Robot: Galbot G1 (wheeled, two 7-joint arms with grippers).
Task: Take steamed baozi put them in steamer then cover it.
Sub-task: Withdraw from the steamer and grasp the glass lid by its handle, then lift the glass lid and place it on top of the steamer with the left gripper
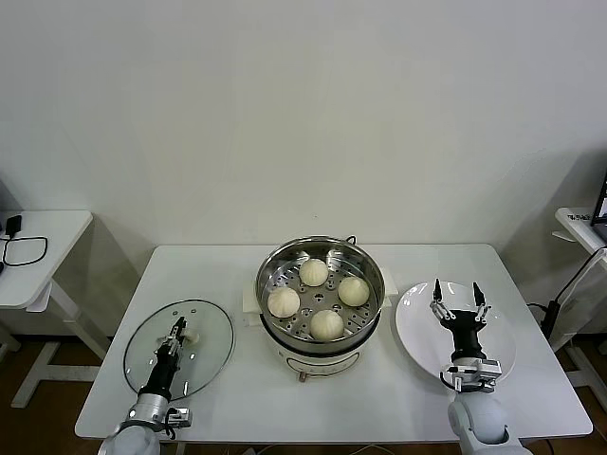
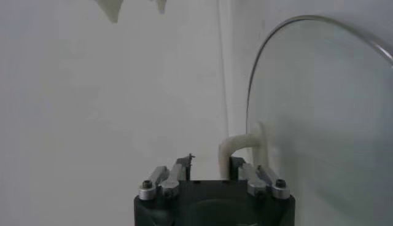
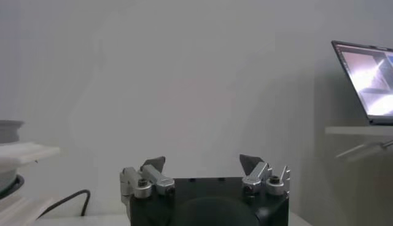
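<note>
Now, far left, a side table with a black cable. Next, the cover flat on the main table, near its left edge; left gripper closing on its white handle. In the middle, steamer uncovered, all four baozi inside. Right of it, a white plate, bare, with the right gripper above it, spread wide, holding nothing.

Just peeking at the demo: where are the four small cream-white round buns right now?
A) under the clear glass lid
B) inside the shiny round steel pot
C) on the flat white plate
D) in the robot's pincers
B: all four cream-white buns sit on the perforated tray inside the shiny round steel pot; the flat white plate holds none.
</note>
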